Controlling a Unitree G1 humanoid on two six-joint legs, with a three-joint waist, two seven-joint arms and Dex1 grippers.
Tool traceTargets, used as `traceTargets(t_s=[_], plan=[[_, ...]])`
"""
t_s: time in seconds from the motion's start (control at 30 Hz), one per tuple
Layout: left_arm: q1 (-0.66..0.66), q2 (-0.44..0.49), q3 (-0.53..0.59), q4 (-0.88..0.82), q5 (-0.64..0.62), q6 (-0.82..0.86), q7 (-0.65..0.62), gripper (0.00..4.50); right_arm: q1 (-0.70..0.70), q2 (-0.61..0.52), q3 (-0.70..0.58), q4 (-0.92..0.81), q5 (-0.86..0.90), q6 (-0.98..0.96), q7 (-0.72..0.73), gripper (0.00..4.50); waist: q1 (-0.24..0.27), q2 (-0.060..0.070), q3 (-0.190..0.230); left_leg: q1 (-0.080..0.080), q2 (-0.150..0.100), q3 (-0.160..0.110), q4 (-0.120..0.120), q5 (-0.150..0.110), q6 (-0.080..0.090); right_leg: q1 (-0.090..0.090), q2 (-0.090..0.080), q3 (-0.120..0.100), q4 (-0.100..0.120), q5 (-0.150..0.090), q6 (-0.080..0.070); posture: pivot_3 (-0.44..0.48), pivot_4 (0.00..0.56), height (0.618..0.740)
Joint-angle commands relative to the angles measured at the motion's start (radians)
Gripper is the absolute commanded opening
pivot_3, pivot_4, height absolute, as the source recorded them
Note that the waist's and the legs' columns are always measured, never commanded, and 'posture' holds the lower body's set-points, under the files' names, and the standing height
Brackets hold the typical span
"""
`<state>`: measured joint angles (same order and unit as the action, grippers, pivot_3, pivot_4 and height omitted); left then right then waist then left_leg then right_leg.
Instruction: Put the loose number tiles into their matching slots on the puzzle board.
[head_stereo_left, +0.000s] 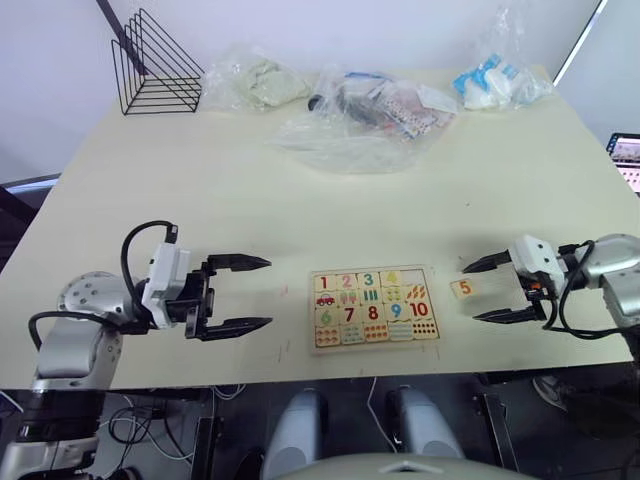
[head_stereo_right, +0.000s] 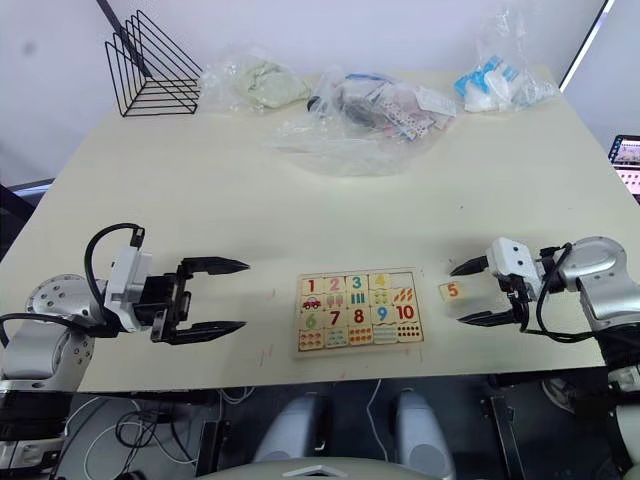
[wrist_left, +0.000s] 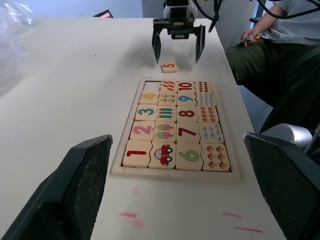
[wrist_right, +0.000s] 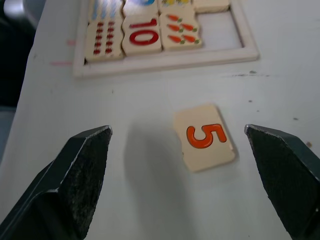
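The puzzle board (head_stereo_left: 373, 306) lies flat near the table's front edge, between my two grippers. Number tiles 1 to 4 sit in its far row, and the slot (wrist_right: 220, 27) at the right end of that row is empty. A loose tile printed with an orange 5 (wrist_right: 204, 137) lies on the table just right of the board. My right gripper (head_stereo_left: 471, 292) is open around that tile, one finger on each side, touching neither. My left gripper (head_stereo_left: 268, 292) is open and empty, a short way left of the board.
At the back of the table stand a black wire rack (head_stereo_left: 155, 65) on the left and several clear plastic bags (head_stereo_left: 360, 110) across the middle and right. A person (wrist_left: 280, 45) sits beyond the table's front edge, toward the right. The front edge runs close below the board.
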<state>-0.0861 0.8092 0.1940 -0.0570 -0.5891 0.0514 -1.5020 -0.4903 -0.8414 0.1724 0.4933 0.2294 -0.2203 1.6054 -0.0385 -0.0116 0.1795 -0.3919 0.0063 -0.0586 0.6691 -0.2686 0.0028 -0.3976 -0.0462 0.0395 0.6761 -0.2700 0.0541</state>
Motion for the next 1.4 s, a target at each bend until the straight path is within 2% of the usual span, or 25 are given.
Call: traceTargets(t_s=[0.03, 0.27, 0.47, 0.57, 0.7, 0.77, 0.8, 0.93, 1.1, 1.4], plan=[[0.006, 0.019, 0.03, -0.008, -0.008, -0.021, -0.017, 4.5, -0.05, 0.004, 0.036, 0.075, -0.014, -0.111, 0.009, 4.46, 0.0, 0.0, 0.0, 0.0, 0.0, 0.0, 0.0, 0.0, 0.0, 0.0, 0.0, 0.0, 0.0, 0.0, 0.0, 0.0, 0.15, 0.74], [0.004, 0.031, 0.033, 0.026, -0.015, -0.052, -0.073, 4.5, -0.138, 0.011, 0.103, 0.176, -0.017, -0.175, 0.009, 4.46, -0.001, 0.0, 0.0, 0.001, 0.0, 0.0, 0.0, 0.0, 0.0, 0.0, 0.0, 0.001, 0.001, 0.0, 0.0, 0.0, 0.15, 0.74], [0.004, 0.052, 0.025, 0.07, -0.019, -0.09, -0.112, 4.5, -0.168, 0.007, 0.134, 0.165, 0.0, -0.145, 0.009, 4.46, -0.001, 0.0, 0.0, 0.001, 0.0, 0.0, 0.0, 0.0, 0.0, 0.0, 0.0, 0.001, 0.001, 0.0, 0.0, 0.0, 0.15, 0.74], [0.006, 0.06, 0.016, 0.088, -0.024, -0.111, -0.112, 4.5, -0.167, -0.001, 0.148, 0.146, 0.014, -0.128, 0.009, 3.83, -0.001, 0.0, 0.0, 0.001, 0.0, 0.0, 0.0, 0.0, 0.0, 0.0, 0.0, 0.001, 0.001, 0.0, 0.0, 0.0, 0.15, 0.74], [0.01, 0.069, 0.008, 0.106, -0.032, -0.132, -0.112, 4.5, -0.159, -0.013, 0.154, 0.116, 0.027, -0.108, 0.009, 1.88, -0.001, 0.001, 0.0, 0.001, 0.0, 0.0, 0.0, 0.0, 0.0, 0.0, 0.0, 0.001, 0.001, 0.0, 0.0, 0.0, 0.15, 0.74], [0.012, 0.07, 0.005, 0.113, -0.034, -0.14, -0.112, 4.5, -0.156, -0.018, 0.154, 0.104, 0.029, -0.1, 0.009, 1.06, -0.001, 0.001, 0.0, 0.001, 0.0, 0.0, 0.0, 0.0, 0.0, 0.0, 0.0, 0.001, 0.001, 0.0, 0.0, 0.0, 0.15, 0.74], [0.012, 0.07, 0.002, 0.118, -0.034, -0.145, -0.112, 4.5, -0.155, -0.02, 0.154, 0.095, 0.031, -0.093, 0.009, 0.93, -0.001, 0.001, 0.0, 0.001, 0.0, 0.0, 0.0, 0.0, 0.0, 0.0, -0.001, 0.001, 0.001, 0.0, 0.0, 0.0, 0.15, 0.74], [0.011, 0.067, -0.005, 0.13, -0.034, -0.157, -0.112, 4.5, -0.131, -0.036, 0.125, 0.015, 0.041, -0.026, 0.007, 0.93, 0.0, 0.001, 0.0, 0.001, 0.0, 0.0, 0.0, 0.0, 0.0, 0.0, -0.001, 0.001, 0.001, 0.0, 0.0, 0.0, 0.15, 0.74], [0.01, 0.063, -0.014, 0.145, -0.034, -0.173, -0.112, 4.5, -0.074, -0.06, 0.068, -0.164, 0.032, 0.11, -0.051, 0.93, 0.001, 0.001, 0.0, 0.0, 0.0, 0.0, 0.0, 0.0, 0.0, 0.0, -0.001, 0.001, 0.001, 0.0, 0.0, 0.0, 0.15, 0.74], [-0.015, 0.05, -0.048, 0.17, -0.03, -0.193, -0.112, 4.5, 0.013, -0.078, 0.027, -0.546, -0.055, 0.42, -0.292, 0.93, 0.002, 0.001, 0.0, 0.0, 0.0, 0.0, 0.0, 0.0, 0.0, -0.001, 0.0, 0.0, 0.002, 0.0, 0.0, 0.0, 0.15, 0.74]])
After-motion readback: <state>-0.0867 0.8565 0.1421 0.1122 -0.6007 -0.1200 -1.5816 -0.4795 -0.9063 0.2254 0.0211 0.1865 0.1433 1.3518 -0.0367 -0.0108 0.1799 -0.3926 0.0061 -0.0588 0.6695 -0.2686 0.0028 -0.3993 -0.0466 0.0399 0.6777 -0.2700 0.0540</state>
